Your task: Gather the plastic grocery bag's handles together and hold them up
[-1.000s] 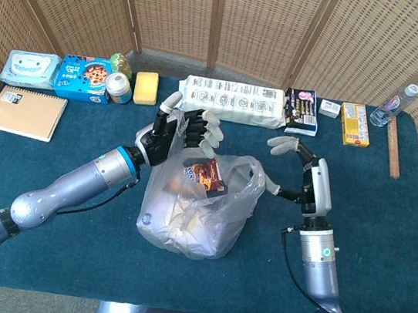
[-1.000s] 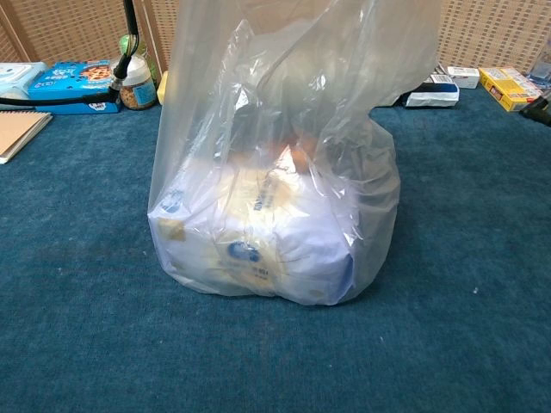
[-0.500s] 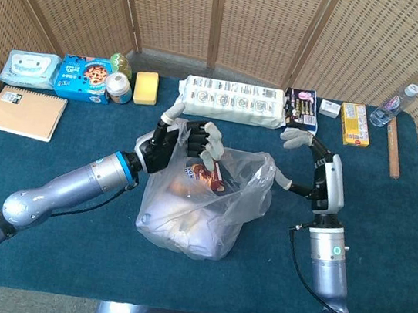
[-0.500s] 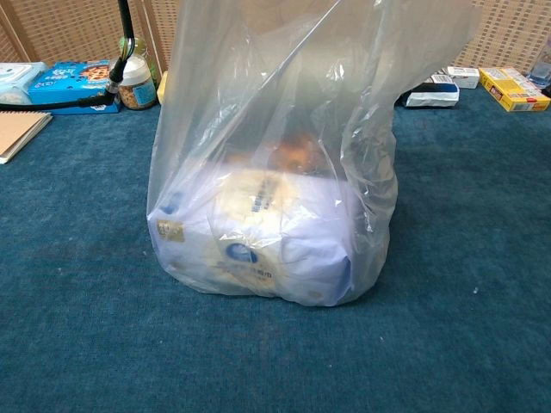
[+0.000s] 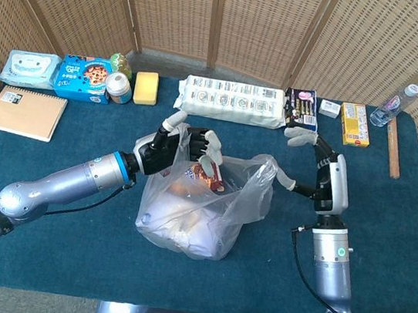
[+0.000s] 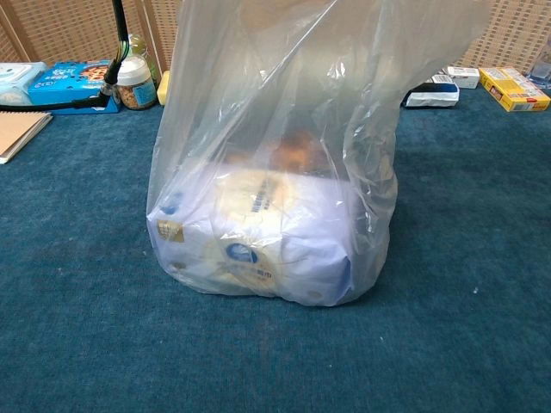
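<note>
Crinkly clear plastic bag (image 5: 201,210) — bulging, on blue felt tbl (image 5: 50,181)

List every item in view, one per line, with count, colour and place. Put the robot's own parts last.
plastic bag: 1, clear, table centre, packed with goods
wet wipes pack: 1, pale blue, back left
cookie box: 1, blue, beside the wipes
jar: 1, white lid, right of the cookie box
green bottle: 1, behind the jar
sponge: 1, yellow, back row
notebook: 1, tan, left edge
long white pack: 1, back centre
dark box: 1, right of it
yellow box: 1, back right
water bottle: 1, clear, far right corner
wooden stick: 1, right edge
left hand: dark, at bag's left handle
right hand: pale, at bag's right handle
</note>
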Controlling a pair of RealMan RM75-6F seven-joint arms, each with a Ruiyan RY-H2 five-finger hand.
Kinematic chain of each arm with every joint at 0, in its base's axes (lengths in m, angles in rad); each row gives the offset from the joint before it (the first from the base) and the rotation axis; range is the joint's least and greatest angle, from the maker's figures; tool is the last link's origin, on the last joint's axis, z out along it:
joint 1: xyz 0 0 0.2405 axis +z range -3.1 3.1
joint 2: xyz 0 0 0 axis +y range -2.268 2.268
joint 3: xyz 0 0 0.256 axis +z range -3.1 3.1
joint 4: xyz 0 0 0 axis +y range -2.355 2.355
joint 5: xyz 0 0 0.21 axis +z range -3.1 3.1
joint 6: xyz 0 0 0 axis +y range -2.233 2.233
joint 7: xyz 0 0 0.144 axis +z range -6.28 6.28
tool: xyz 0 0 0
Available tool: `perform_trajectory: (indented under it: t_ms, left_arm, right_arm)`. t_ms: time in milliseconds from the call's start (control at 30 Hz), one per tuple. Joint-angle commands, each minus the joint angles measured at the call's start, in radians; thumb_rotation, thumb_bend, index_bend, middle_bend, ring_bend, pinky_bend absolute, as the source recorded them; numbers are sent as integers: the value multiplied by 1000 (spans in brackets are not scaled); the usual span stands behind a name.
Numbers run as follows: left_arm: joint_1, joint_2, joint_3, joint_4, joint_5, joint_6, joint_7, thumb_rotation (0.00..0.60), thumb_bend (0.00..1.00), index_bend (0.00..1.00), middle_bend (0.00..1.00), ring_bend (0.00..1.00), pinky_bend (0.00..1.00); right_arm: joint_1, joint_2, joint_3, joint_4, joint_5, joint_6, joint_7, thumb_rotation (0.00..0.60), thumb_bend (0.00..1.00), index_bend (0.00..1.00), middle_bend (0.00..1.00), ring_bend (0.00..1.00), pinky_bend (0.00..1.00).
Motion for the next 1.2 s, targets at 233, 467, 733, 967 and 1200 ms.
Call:
perform_trajectory:
  t_ms: [233,467,733,967,1200]
  left_arm:
    - [-23,6,15,6,-32,-22,41,0,150,411,408,296,374]
    - [-34,28,27,11,-49,-49,75,0,126,375,351,240,339]
    - [-44,40,32,33,-76,-103,119,0,110,275,261,155,265]
    - [-60,32,39,51,-103,-110,144,0,105,256,251,146,254]
    - [-92,23,49,76,-124,-134,162,0,85,213,219,116,220]
  right_arm:
    - [16,11,28,-6,19,-21,-7,600,174,422,342,220,95]
    - [25,21,47,-13,36,-31,-12,600,170,413,337,215,93]
    - [28,23,52,-14,38,-32,-12,600,169,412,337,212,92]
    - [29,26,51,-22,34,-34,-13,600,167,412,336,209,90]
    - [36,25,50,-33,33,-35,-25,600,165,411,332,205,88]
